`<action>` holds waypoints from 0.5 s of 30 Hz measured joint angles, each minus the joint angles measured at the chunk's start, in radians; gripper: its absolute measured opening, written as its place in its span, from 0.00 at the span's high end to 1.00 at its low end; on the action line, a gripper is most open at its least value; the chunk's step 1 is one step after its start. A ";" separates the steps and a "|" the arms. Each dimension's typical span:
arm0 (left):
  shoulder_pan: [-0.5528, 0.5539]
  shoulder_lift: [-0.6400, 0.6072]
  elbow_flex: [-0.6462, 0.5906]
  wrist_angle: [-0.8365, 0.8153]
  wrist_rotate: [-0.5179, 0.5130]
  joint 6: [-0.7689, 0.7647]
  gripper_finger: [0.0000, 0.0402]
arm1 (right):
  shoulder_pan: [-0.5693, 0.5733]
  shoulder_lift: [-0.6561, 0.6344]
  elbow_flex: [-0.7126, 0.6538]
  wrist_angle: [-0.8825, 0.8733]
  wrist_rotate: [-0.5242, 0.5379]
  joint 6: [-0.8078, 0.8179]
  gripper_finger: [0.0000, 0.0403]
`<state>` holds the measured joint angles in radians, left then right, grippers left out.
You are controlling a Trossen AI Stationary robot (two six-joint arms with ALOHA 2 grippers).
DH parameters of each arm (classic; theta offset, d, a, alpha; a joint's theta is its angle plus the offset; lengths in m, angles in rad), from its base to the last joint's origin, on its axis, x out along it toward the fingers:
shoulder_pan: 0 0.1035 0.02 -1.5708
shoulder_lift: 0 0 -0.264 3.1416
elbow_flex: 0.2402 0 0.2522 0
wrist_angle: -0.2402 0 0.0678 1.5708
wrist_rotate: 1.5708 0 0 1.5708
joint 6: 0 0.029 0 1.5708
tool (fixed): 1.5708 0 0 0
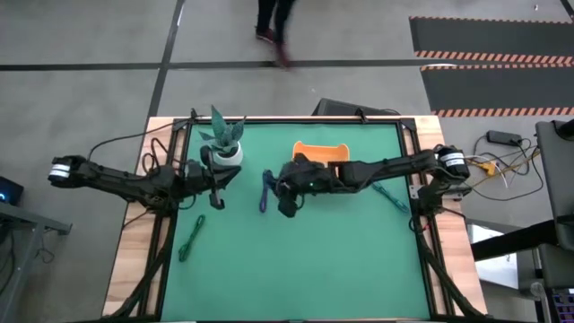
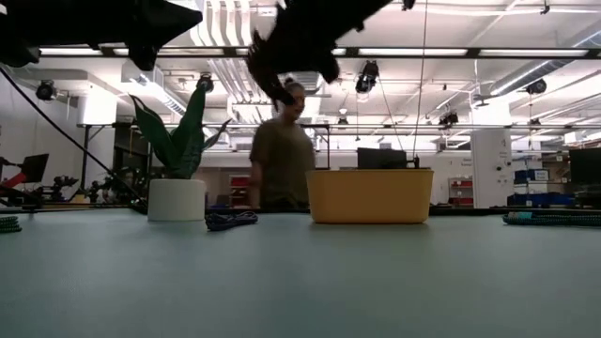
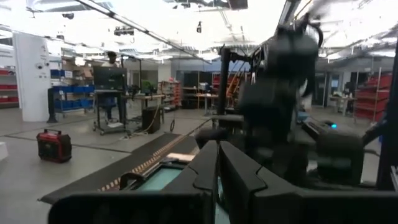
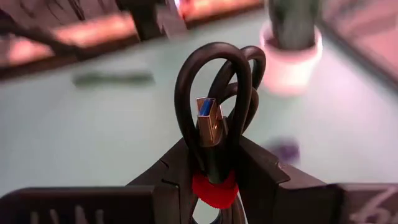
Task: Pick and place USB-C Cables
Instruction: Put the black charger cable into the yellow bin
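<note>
Cables lie spread over the green tabletop (image 1: 296,260), 4 in all. Farthest left, the green cable (image 1: 190,237) rests on the mat near the left edge, well apart from both arms. Above it in the high view, the left hand (image 1: 215,199) hangs off the mat just in front of the potted plant (image 1: 224,142), its 2 fingers pressed together with nothing between them; the left wrist view shows those fingers (image 3: 214,168) meeting in a point.

Next comes the dark blue cable (image 1: 265,191), lying on the mat between the plant and the right arm's wrist; in the low view it sits as a small coil (image 2: 230,220) just beside the white pot (image 2: 177,199).

Right of it, the right hand (image 1: 289,208) is raised above the middle of the tabletop, clamped on the black cable with the red band (image 4: 214,134). The right wrist view shows the looped cable standing up between the fingers (image 4: 171,177), a metal plug with a blue insert facing the camera and the red band at the grip.

Behind the right arm sits the orange tray (image 1: 321,149), near the far edge. Farthest right, the teal cable (image 1: 390,197) lies on the mat close to the right edge.

A person (image 2: 282,155) stands beyond the tabletop in the low view.
</note>
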<state>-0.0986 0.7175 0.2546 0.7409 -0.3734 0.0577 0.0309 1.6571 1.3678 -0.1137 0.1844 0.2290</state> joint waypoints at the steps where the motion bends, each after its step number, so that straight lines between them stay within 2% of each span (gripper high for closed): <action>1: -0.002 0.002 0.000 -0.005 0.000 0.000 1.00 | -0.001 0.001 0.000 0.048 0.000 -0.037 0.77; 9: -0.003 -0.002 0.000 -0.010 0.001 0.000 1.00 | -0.011 0.006 0.000 0.357 -0.001 -0.306 0.77; 15: -0.003 -0.011 0.000 -0.009 0.001 0.000 1.00 | -0.051 -0.019 0.000 0.355 -0.010 -0.419 0.77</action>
<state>-0.1017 0.7067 0.2546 0.7320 -0.3721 0.0578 -0.0201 1.6378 1.3678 0.2412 0.1740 -0.1903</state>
